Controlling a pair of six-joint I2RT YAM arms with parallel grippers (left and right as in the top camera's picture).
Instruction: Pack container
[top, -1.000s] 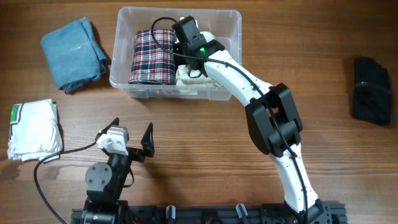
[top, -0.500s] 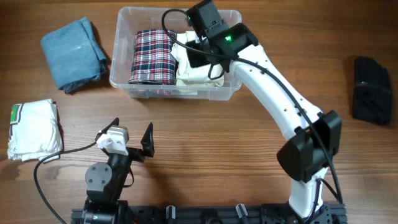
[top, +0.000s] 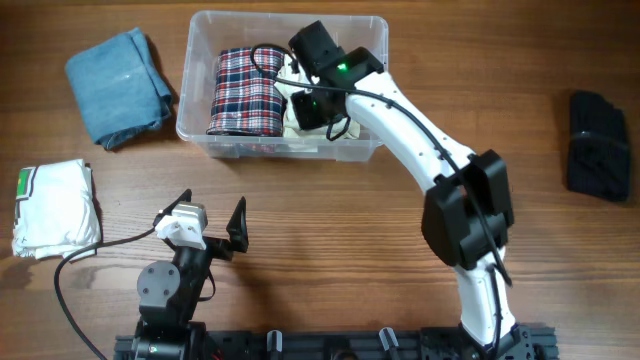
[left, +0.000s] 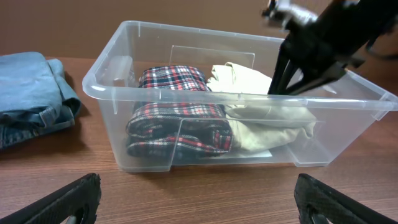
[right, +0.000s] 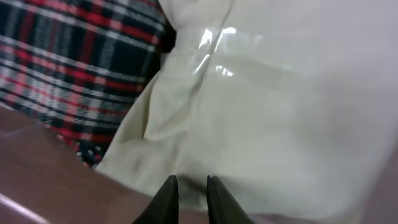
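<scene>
The clear container (top: 285, 15) stands at the table's far middle, and its front rim (left: 249, 98) also shows in the left wrist view. Inside lie a folded plaid cloth (top: 245, 90) (left: 180, 118) (right: 62, 56) on the left and a cream cloth (top: 300, 125) (left: 267, 112) (right: 280, 112) on the right. My right gripper (top: 308, 98) (right: 191, 180) reaches down into the container, its jaws nearly together and empty just over the cream cloth. My left gripper (top: 210, 208) (left: 199, 199) rests near the table's front, wide open and holding nothing.
A folded blue denim cloth (top: 118, 85) (left: 31, 93) lies left of the container. A white cloth (top: 55, 205) sits at the left edge. A black cloth (top: 598, 145) lies at the far right. The right arm spans from the front right up to the container.
The right gripper rose toward the container's back wall, then came back down over the cream cloth. Its elbow swung right and partly back. The left arm stayed still.
</scene>
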